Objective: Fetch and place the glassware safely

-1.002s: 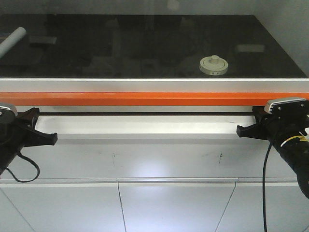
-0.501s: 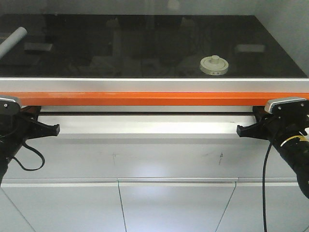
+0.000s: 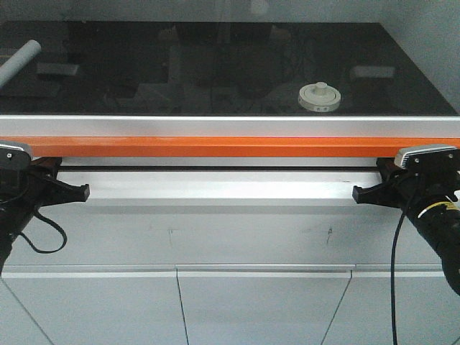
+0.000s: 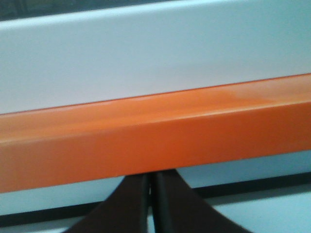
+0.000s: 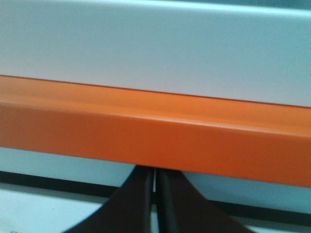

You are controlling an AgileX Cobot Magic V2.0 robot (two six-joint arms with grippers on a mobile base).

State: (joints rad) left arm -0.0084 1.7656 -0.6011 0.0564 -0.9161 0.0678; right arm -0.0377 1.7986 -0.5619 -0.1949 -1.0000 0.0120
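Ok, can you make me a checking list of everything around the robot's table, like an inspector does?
Surface: black shiny top, full of reflections.
Round device: low, off-white, with a knob on top, sits right of the middle, near the front edge, untouched.
Clutter: white tube lies at the far left edge; nothing else seen for sure.
Grippers: left pincer and right pincer are both shut and empty, low beneath the orange bar, well apart from the round device.
Cables: one black cable loops under the left arm; a second cable hangs by the right arm.
Surroundings: pale cabinet doors below the bench.
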